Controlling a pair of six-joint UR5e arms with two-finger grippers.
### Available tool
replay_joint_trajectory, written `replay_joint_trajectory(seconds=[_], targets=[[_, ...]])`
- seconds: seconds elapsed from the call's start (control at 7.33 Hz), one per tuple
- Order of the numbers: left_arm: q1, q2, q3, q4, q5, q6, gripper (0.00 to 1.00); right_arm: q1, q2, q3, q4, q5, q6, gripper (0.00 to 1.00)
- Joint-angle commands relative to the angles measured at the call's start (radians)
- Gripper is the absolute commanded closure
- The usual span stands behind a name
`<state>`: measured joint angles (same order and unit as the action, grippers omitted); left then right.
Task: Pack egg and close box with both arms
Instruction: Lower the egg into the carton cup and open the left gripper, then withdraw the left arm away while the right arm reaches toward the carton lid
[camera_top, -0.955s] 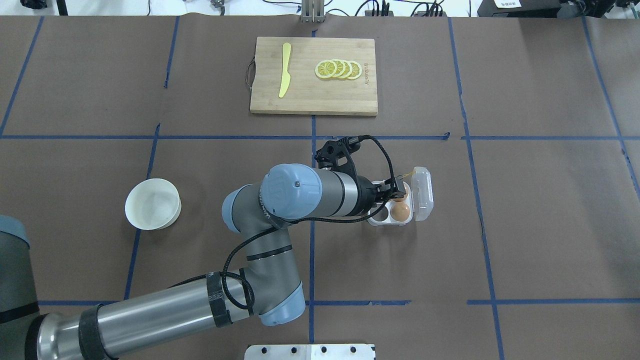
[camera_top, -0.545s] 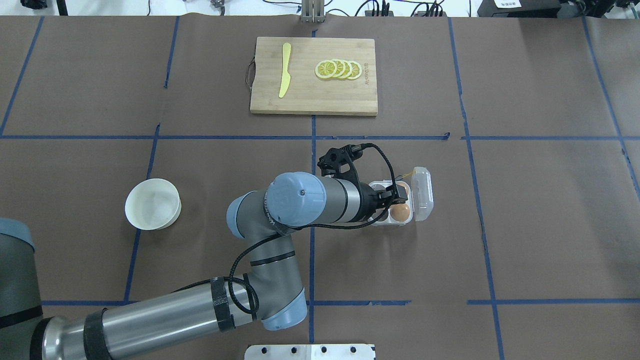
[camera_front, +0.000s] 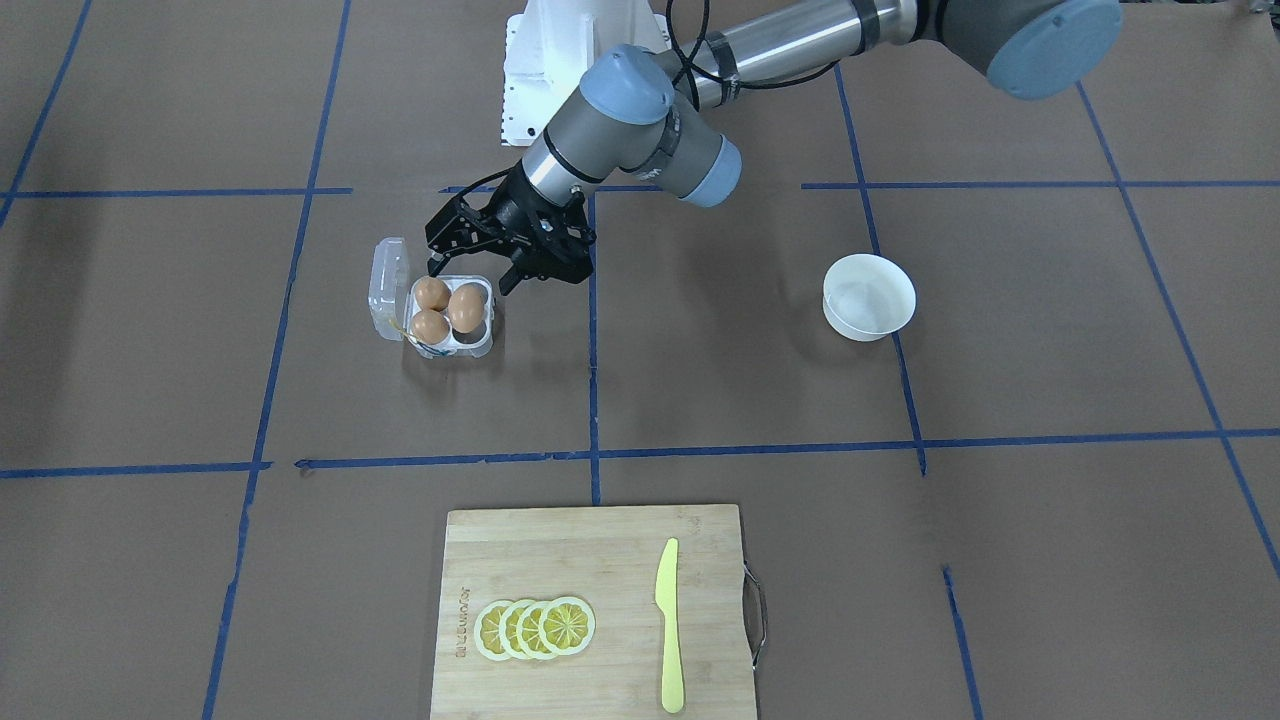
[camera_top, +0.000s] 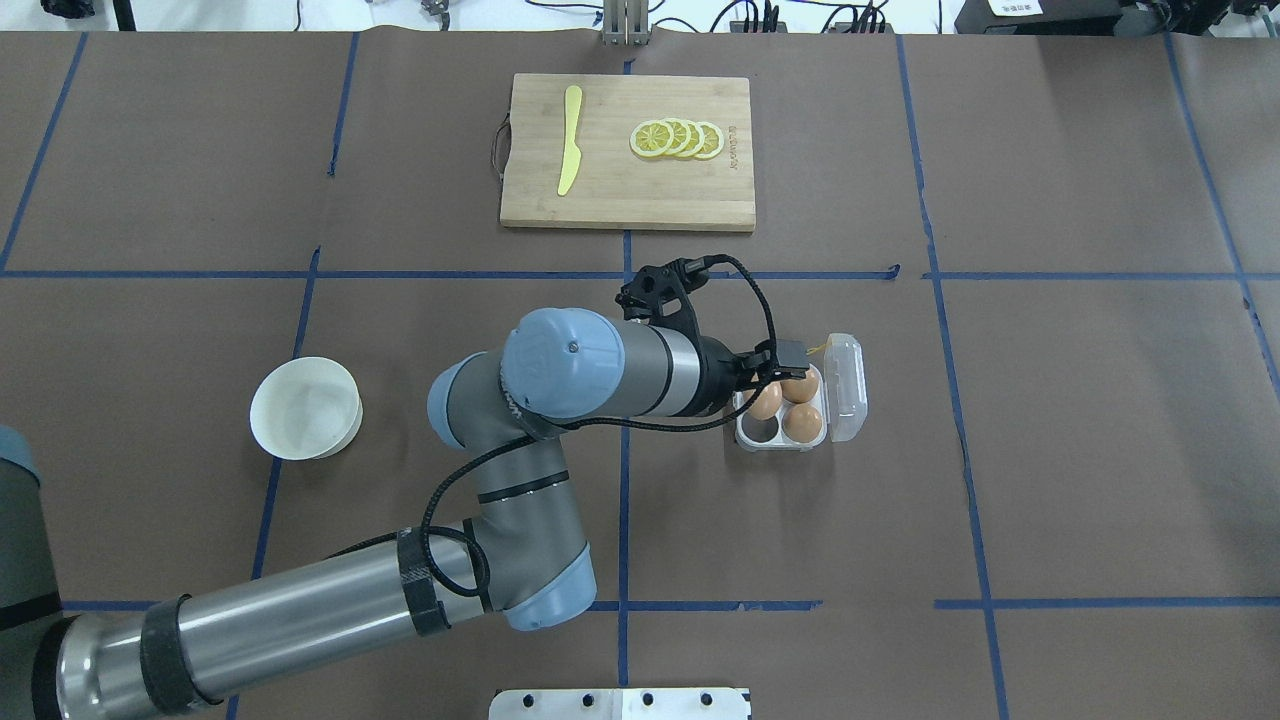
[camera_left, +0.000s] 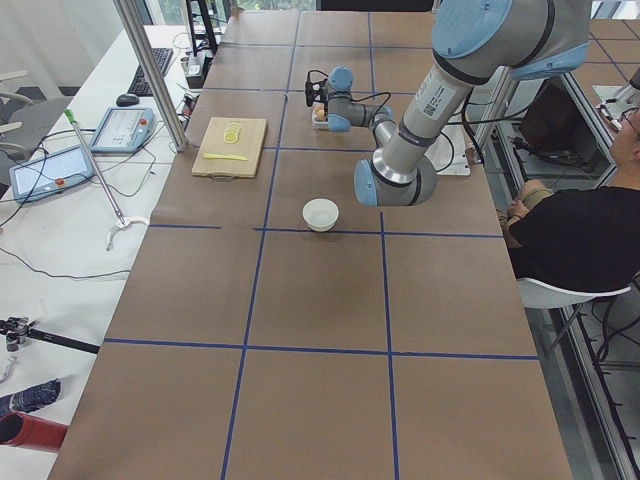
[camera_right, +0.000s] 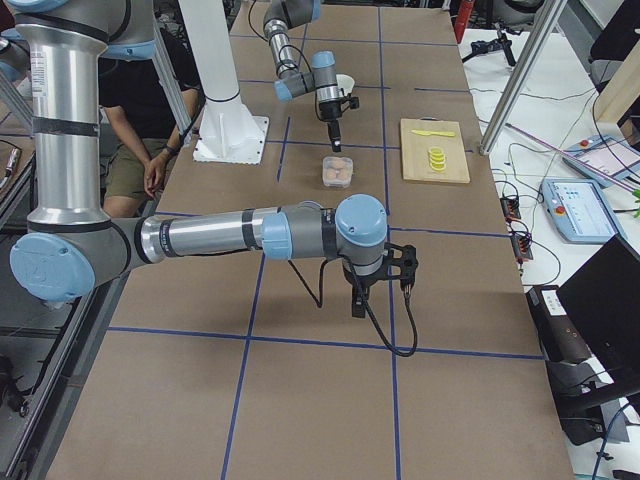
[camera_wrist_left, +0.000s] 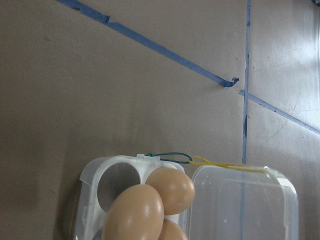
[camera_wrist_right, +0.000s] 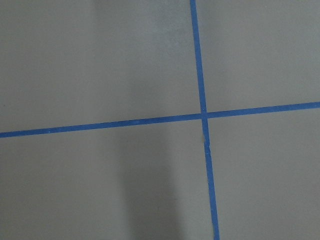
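BOX NEARLY FULL: The robot's left arm (camera_top: 570, 365) reaches across the brown-papered table (camera_top: 1050, 450). Its left gripper (camera_front: 472, 276) hangs just above the robot-side edge of the box (camera_front: 482, 345), the two black fingers (camera_front: 436, 258) spread apart with nothing between them. The clear plastic case sits near the middle of the table, with its lid (camera_front: 388, 290) swung open on the robot's right side and a bit of yellow string (camera_wrist_left: 225, 164) at its far edge. The egg (camera_front: 466, 306) lies across the two cups on the robot's left side of the case. Two other eggs (camera_front: 430, 326) fill the pair of cups beside the lid, and the fourth cup (camera_top: 760, 430), nearest the robot, shows some of its grey floor. The right arm (camera_right: 210, 235) stretches out over the table well apart from the box, its right gripper (camera_right: 356, 300) pointing down near a crossing of blue tape lines (camera_wrist_right: 202, 116). Its fingers are open. A white bowl (camera_top: 300, 400) stands on the robot's left. At the far side of the table, a wooden cutting board (camera_top: 610, 200) carries four lemon slices (camera_top: 677, 138) and a yellow knife (camera_top: 570, 140).
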<state>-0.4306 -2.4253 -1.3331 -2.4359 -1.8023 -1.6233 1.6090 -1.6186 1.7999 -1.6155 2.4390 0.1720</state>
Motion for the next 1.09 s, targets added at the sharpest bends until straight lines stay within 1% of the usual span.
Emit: replay_joint_trajectory(seconds=[0.0,0.14,0.27,0.41,0.55,0.68,0.82,0.95], targets=[[-0.092,0.087,-0.148,0.139,-0.150,0.025,0.00,-0.050,0.002,0.065,0.002,0.000,0.067,0.00],[-0.133,0.106,-0.237,0.267,-0.190,0.086,0.00,-0.126,0.003,0.123,0.003,-0.006,0.180,0.00],[-0.169,0.106,-0.280,0.372,-0.216,0.133,0.00,-0.202,0.005,0.175,0.022,-0.011,0.298,0.00],[-0.212,0.129,-0.326,0.458,-0.233,0.198,0.00,-0.272,0.002,0.183,0.146,-0.017,0.454,0.00],[-0.267,0.168,-0.415,0.621,-0.233,0.288,0.00,-0.370,-0.003,0.182,0.330,-0.035,0.660,0.00],[-0.314,0.207,-0.496,0.737,-0.233,0.404,0.00,-0.474,-0.003,0.182,0.430,-0.070,0.805,0.10],[-0.377,0.236,-0.524,0.761,-0.233,0.448,0.00,-0.545,-0.003,0.182,0.472,-0.086,0.848,0.52],[-0.461,0.253,-0.528,0.762,-0.233,0.480,0.00,-0.616,-0.003,0.182,0.488,-0.086,0.851,0.95]])
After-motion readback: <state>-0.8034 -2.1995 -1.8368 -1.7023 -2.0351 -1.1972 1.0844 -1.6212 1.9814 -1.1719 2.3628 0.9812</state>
